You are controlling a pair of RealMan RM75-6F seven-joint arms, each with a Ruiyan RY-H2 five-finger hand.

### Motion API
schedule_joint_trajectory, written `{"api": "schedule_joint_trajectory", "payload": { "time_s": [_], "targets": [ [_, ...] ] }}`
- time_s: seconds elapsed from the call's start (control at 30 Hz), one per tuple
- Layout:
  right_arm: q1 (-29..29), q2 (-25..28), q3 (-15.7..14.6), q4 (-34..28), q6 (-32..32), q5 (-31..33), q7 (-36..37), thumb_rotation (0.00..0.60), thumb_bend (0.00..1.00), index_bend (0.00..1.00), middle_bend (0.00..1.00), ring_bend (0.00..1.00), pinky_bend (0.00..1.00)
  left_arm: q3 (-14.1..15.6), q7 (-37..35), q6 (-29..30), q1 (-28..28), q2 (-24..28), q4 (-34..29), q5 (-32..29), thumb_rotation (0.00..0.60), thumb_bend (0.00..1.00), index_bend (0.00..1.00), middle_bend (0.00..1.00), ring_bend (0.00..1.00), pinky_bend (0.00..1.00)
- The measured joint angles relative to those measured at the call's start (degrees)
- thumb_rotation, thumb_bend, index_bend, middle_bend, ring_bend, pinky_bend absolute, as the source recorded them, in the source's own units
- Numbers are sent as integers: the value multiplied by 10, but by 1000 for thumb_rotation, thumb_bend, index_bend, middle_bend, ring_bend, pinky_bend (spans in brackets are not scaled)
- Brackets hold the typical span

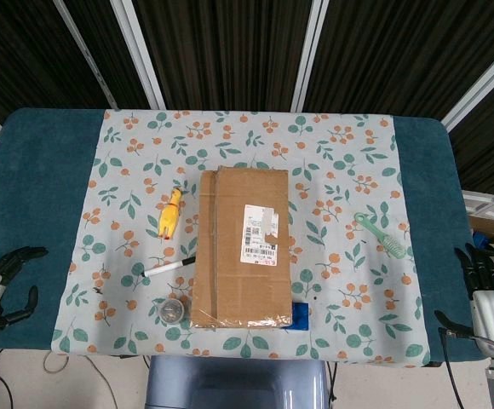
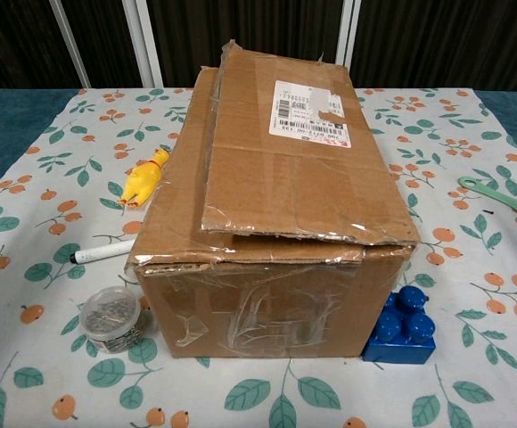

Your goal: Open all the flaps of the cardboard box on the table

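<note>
1. The box (image 1: 243, 248) sits in the middle of the floral cloth (image 1: 332, 170), long side running away from the robot.
2. Its top flaps lie closed, the right one overlapping the left; a white label (image 2: 311, 113) is stuck on the upper flap.
3. The near edge of the upper flap looks torn and lifts slightly above the flap under it.
4. The left hand (image 1: 0, 285) hangs over the near left edge of the table (image 1: 34, 196), fingers apart and curved, holding nothing, well apart from the box.
5. The right hand (image 1: 483, 285) is at the near right edge, fingers spread and empty, also well apart from the box.
6. Neither hand shows in the chest view.
7. A yellow toy (image 1: 170, 214) lies left of the box.
8. A marker (image 1: 168, 267) lies nearer the robot, its tip close to the box wall.
9. A small jar (image 2: 110, 317) of metal bits stands by the box's near left corner.
10. A blue brick (image 2: 403, 325) touches the near right corner.
11. A green brush (image 1: 384, 237) lies to the right, apart from the box.
</note>
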Motion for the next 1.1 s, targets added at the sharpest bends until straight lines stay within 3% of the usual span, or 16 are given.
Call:
{"api": "schedule_joint_trajectory", "payload": {
  "time_s": [0.27,0.5,0.9,1.1],
  "targets": [
    [-1,1,2,-1,3,1,2,600,88,0,13,35,151,-18,-159,-132,-91,30,-21,-20,600,590,161,113,35,66],
    [1,-4,0,1,-3,2,-6,600,88,0,13,35,151,-47,-389,-208,-152,35,-10,-33,600,591,161,113,35,66],
    [5,-14,-1,5,-14,8,-22,600,87,0,13,35,150,-72,-776,-277,-241,33,47,18,600,606,157,103,35,82],
    [8,-20,-4,8,-22,10,-31,600,88,0,13,35,151,-77,-925,-284,-291,6,84,36,600,615,153,99,35,91]
  ]
}}
